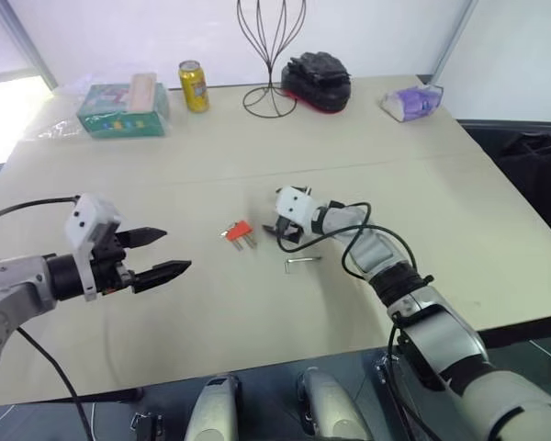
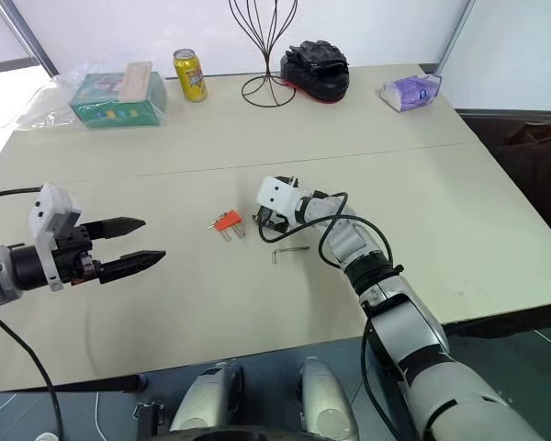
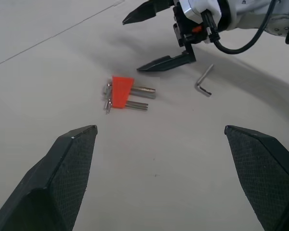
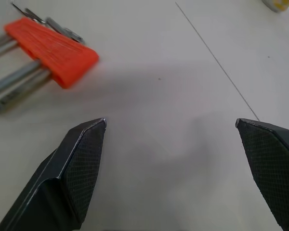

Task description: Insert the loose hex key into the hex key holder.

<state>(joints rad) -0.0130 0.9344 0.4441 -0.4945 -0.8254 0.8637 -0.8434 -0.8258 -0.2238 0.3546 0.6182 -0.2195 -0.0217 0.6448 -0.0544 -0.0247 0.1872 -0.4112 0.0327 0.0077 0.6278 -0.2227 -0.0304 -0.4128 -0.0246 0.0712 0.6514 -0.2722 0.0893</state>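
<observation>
The left gripper [image 1: 156, 254] hung wide open, well left of the holder [image 1: 238, 231]. The right gripper [image 1: 277, 231], also wide and empty, sat just right of the holder. The key [image 1: 302, 261] lay flat on the table [image 1: 459, 211] beside the right gripper, long axis left-right, bend at its left end. Best to pinch its long leg squarely.

Red-orange hex key holder [image 1: 238, 230], silver loose hex key [image 1: 302, 261], yellow can [image 1: 194, 86], beige table [image 1: 165, 312].
</observation>
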